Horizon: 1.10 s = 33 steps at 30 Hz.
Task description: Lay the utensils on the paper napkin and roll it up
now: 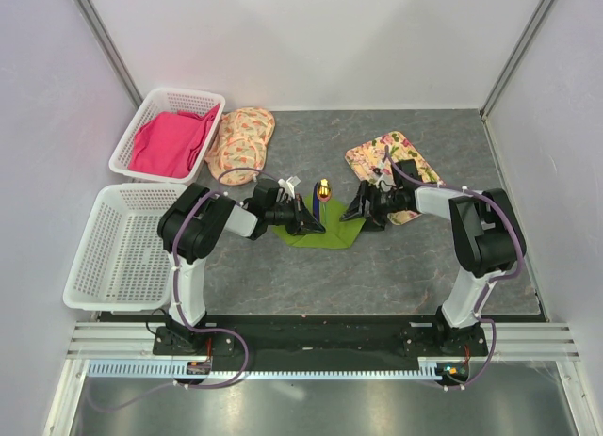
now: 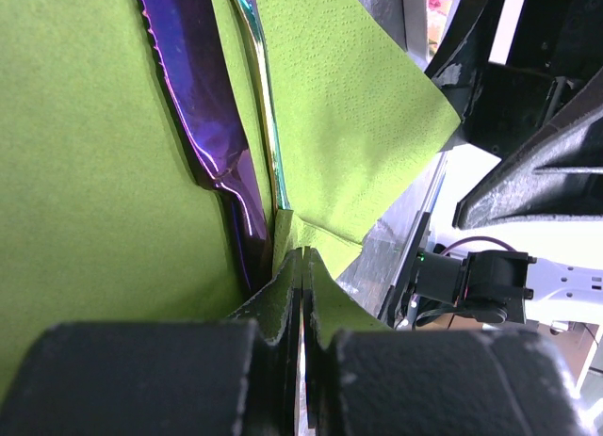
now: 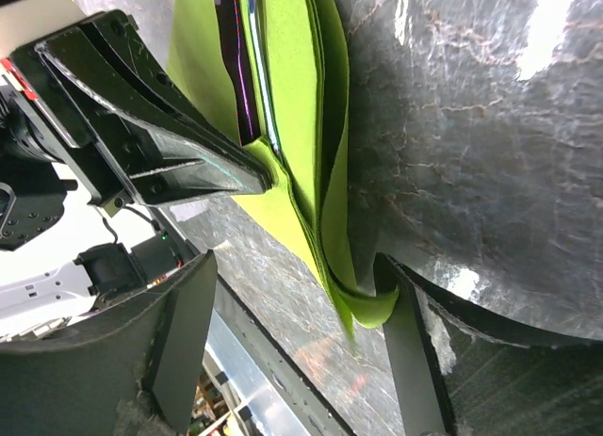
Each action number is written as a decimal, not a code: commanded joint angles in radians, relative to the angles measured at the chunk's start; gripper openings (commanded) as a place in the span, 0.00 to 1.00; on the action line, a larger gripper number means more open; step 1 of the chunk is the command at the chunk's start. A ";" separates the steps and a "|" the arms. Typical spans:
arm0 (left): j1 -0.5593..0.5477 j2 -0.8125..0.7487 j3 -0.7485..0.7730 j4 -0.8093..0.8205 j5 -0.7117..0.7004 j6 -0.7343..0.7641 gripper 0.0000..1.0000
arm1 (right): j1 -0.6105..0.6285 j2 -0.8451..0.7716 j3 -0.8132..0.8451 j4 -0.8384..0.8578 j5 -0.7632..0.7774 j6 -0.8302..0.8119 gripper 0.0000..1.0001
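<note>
The lime-green paper napkin (image 1: 330,233) lies partly folded on the grey table between both arms. On it lie the utensils: a dark-blue knife (image 2: 203,125) and a thin iridescent one (image 2: 265,106), whose gold end (image 1: 324,186) sticks out past the napkin's far edge. My left gripper (image 2: 301,258) is shut, its tips pinching a raised fold of the napkin right beside the utensil handles. At the napkin's right corner my right gripper (image 3: 294,334) is open. That curled corner (image 3: 375,304) rests against one of the right gripper's fingers (image 3: 415,361). The other finger stands well apart.
Two white baskets stand at the left, the far one (image 1: 155,106) holding a pink cloth (image 1: 170,139) and the near one (image 1: 118,248) showing nothing inside. Floral mats (image 1: 240,139) lie behind the left arm and under the right arm (image 1: 386,158).
</note>
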 commanded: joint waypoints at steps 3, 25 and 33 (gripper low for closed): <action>0.008 0.012 0.018 0.011 -0.008 0.018 0.02 | -0.008 -0.052 0.025 0.027 0.008 -0.014 0.68; 0.010 0.010 0.020 0.000 -0.016 0.021 0.02 | 0.087 0.012 0.070 0.044 -0.026 0.030 0.00; 0.010 0.010 0.027 -0.005 -0.014 0.021 0.02 | 0.149 0.072 0.064 0.162 -0.035 0.171 0.00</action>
